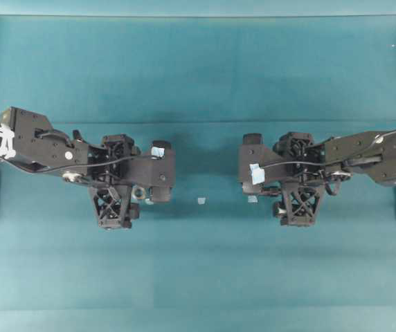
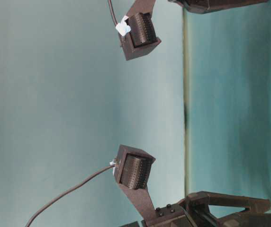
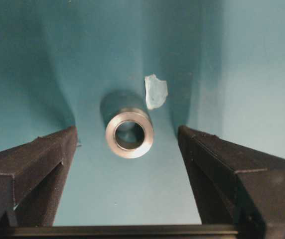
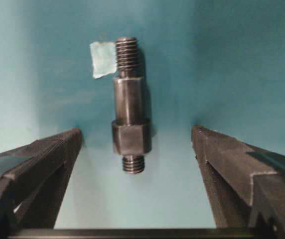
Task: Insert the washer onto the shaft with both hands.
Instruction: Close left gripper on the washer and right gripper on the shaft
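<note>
Hanging with its black latticed fingers spread wide, the left gripper [image 3: 127, 144] straddles the small silvery-grey metal washer [image 3: 129, 133], which lies on the teal table [image 1: 198, 69] squarely in the gap, touching neither finger and empty-handed for now. The washer sits with its dark centre hole facing up toward the wrist camera, so it reads as a ring lying flat or nearly so; a pale blue tape scrap [image 3: 156, 91] lies just beyond it, on the side away from the gripper's body. Across from the washer, the right gripper [image 4: 137, 149] is likewise spread and holds nothing, and the short dark grey stepped metal shaft [image 4: 129, 124] lies between its fingers, apart from both. The shaft's long axis runs straight away from the right gripper's palm, parallel to the fingers, its thick collared end nearer the gripper and a threaded end farther out beside another pale blue tape piece [image 4: 103, 59]. In the overhead view the washer [image 1: 139, 192] shows just under the left gripper, well apart from the shaft. Each arm is thus nearest its own part, and each pair of fingers looks set to close across it.
</note>
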